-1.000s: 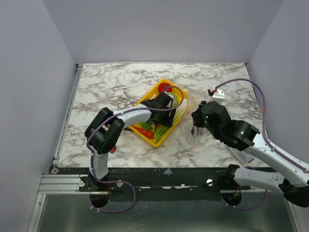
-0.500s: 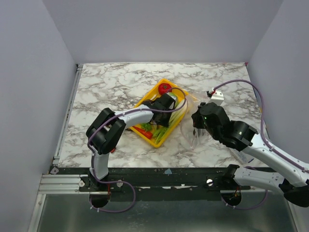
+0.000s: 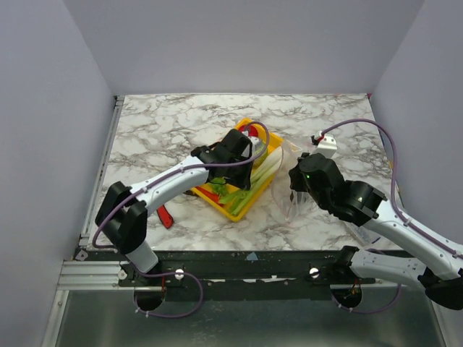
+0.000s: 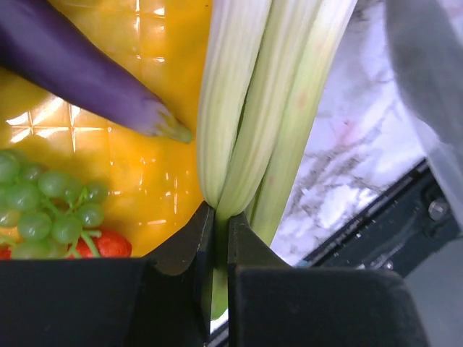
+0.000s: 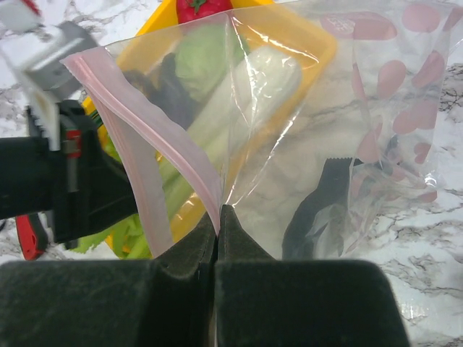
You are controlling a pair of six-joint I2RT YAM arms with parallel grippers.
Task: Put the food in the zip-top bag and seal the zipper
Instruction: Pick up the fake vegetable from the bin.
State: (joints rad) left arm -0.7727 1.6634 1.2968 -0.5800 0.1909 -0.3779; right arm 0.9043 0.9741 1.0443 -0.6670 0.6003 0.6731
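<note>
Left wrist view: the left jaws are clenched on the celery (image 4: 246,101), pinching the narrow 6 o'clock end of its pale-green stalks above the yellow tray (image 4: 137,173), which holds an eggplant (image 4: 72,65) and grapes (image 4: 43,210). The celery looks light, long and fairly stiff, so an end grip will likely let it pivot or droop; a hold nearer mid-length would steady it. The right jaws are clamped on the zipper (image 5: 145,134) of the zip-top bag (image 5: 311,123), holding its mouth up at the tray's 3 o'clock side. That film looks floppy and slick.
</note>
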